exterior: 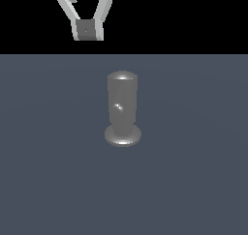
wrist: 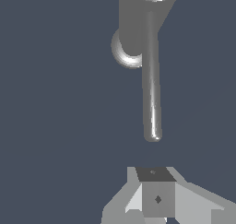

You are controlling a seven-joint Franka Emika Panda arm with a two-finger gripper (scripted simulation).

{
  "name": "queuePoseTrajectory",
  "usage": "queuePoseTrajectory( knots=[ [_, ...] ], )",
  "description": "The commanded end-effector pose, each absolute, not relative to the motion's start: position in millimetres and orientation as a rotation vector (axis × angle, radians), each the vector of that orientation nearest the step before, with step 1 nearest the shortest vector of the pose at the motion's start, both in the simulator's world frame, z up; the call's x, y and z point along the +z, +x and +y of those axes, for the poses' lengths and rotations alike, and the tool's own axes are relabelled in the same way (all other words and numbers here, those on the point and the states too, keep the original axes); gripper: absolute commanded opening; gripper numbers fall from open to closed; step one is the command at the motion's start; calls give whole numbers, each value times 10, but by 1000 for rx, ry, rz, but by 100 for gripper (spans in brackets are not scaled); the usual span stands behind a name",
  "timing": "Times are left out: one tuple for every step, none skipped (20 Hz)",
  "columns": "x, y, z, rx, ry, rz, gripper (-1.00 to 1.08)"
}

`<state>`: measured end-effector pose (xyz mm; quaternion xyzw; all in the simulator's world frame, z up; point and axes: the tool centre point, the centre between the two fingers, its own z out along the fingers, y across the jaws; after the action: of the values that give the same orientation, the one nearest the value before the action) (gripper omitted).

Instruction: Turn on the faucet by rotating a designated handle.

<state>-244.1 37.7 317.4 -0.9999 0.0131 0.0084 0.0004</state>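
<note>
Handle (wrist: 152, 85) clear only at wrist.

We note that our gripper (exterior: 87, 30) is pale grey and angular, two slanted struts meeting at a darker grey square block with a small diamond-shaped mark at its centre.

Glossy grey metal faucet (exterior: 122, 103) and handle (wrist: 151, 80); matt floor (exterior: 193, 181).

One faucet (exterior: 122, 108), one handle (wrist: 151, 80), one tool (exterior: 87, 30).
</note>
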Motion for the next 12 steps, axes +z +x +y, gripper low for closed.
queuePoseTrajectory(
  knots=[
    [2980,-2422,417,20,-3141,42,-100],
    [2907,-2413,433,18,-3141,42,-100],
    [2835,-2403,448,16,-3141,42,-100],
    [2765,-2393,463,15,-3141,42,-100],
    [2701,-2385,477,13,-3141,42,-100],
    [2640,-2375,490,12,-3141,42,-100],
    [2583,-2366,502,10,-3141,42,-100],
    [2531,-2358,514,9,-3141,42,-100],
    [2483,-2349,525,8,-3141,42,-100],
    [2438,-2341,535,7,-3141,42,-100],
    [2398,-2333,544,6,-3141,41,-100],
    [2361,-2326,552,5,-3141,41,-100]
  ],
)
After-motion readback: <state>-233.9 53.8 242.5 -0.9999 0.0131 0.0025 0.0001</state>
